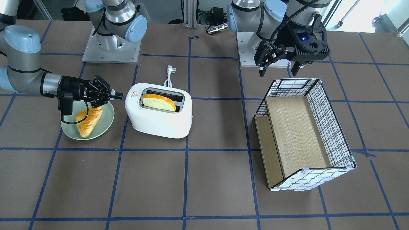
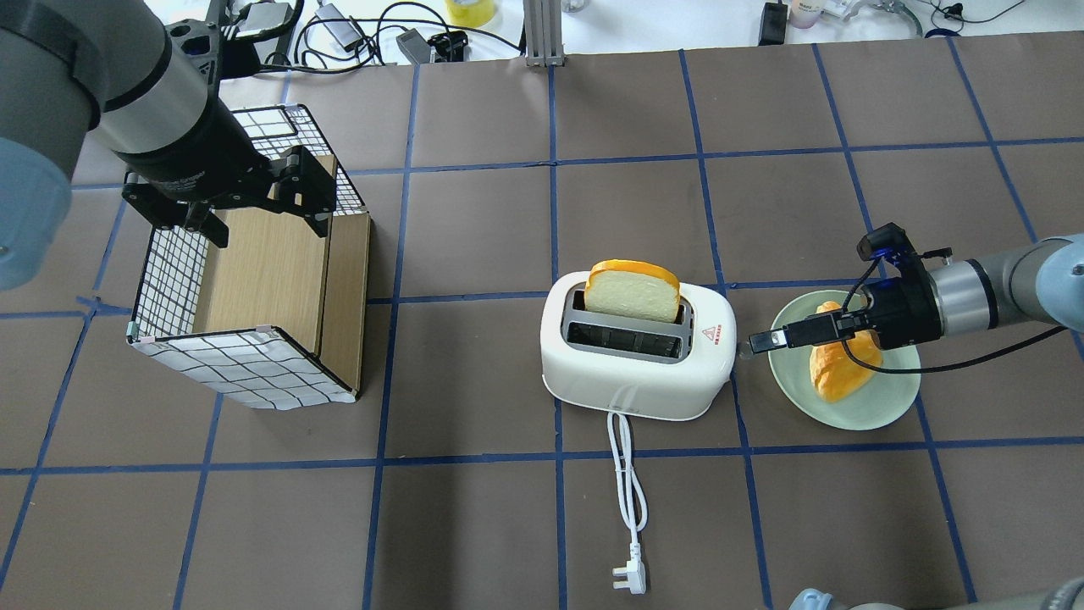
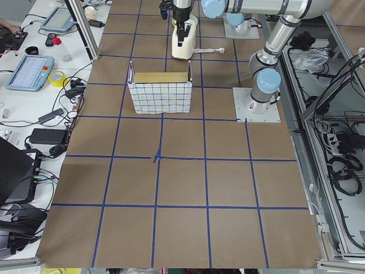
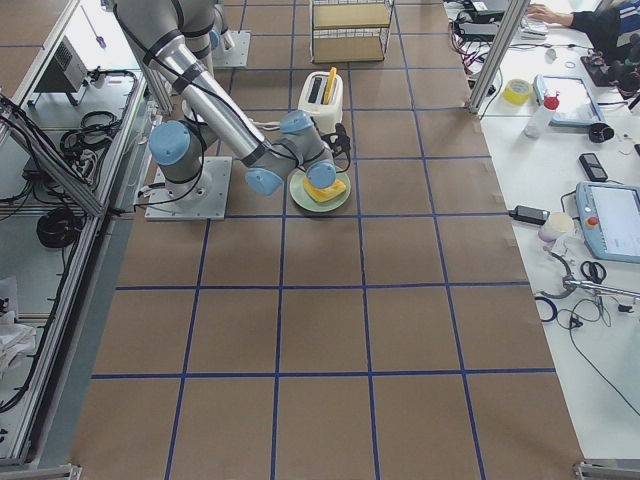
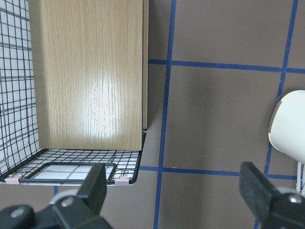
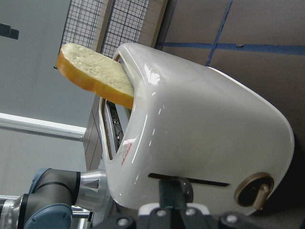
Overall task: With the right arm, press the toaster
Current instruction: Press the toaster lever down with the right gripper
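Observation:
The white toaster (image 1: 156, 119) stands mid-table with a bread slice (image 1: 158, 101) sticking up from one slot. It also shows in the overhead view (image 2: 635, 373). My right gripper (image 1: 119, 95) is shut and empty. It lies level, pointing at the toaster's end face, with its tip (image 2: 756, 341) right at that face. In the right wrist view the fingertips (image 6: 175, 190) sit at the lever slot (image 6: 200, 180), beside a round knob (image 6: 252, 191). I cannot tell whether they touch. My left gripper (image 1: 278, 67) hangs open and empty above the wire basket (image 1: 329, 127).
A green plate (image 1: 107, 126) with a bread piece (image 1: 87, 123) lies under my right wrist, next to the toaster. The toaster's white cord and plug (image 2: 631, 508) trail toward the robot's side. The wire basket with wooden shelves (image 2: 254, 280) stands upright.

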Controlling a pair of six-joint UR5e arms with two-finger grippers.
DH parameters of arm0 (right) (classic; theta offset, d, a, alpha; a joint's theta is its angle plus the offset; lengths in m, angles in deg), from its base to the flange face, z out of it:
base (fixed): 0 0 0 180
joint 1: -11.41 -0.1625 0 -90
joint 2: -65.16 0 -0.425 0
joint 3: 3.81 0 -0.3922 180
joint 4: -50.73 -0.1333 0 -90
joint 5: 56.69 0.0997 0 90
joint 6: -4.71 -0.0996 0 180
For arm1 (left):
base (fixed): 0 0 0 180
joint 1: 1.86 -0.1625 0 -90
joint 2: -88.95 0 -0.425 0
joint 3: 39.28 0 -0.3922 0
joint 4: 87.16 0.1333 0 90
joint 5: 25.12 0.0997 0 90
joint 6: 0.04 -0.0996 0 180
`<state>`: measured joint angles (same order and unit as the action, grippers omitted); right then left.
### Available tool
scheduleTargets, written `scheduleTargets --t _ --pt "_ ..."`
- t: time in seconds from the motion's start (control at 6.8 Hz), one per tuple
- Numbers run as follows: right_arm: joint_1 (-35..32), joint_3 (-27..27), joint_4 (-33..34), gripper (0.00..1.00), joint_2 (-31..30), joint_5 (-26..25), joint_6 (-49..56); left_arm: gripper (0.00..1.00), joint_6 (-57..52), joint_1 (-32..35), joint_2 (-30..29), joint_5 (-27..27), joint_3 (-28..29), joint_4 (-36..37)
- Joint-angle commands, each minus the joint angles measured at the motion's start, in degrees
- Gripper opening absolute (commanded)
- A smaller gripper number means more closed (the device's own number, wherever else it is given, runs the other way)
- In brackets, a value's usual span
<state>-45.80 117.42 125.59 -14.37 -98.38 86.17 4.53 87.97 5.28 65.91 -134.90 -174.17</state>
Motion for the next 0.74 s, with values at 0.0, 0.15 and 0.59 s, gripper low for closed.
scheduleTargets --t 0.0,0.15,0.59 --pt "-0.09 0.07 0.19 0.0 -0.19 -0.23 -0.06 1.0 0.0 0.0 0.0 0.03 0.0 0.0" --pt "-0.09 0.24 2.28 0.0 -0.19 -1.19 -0.59 1.0 0.0 0.0 0.0 -0.06 -0.09 0.0" --pt "-0.18 0.59 3.09 0.0 -0.01 -2.16 -0.86 1.0 0.0 0.0 0.0 -0.06 0.0 0.0"
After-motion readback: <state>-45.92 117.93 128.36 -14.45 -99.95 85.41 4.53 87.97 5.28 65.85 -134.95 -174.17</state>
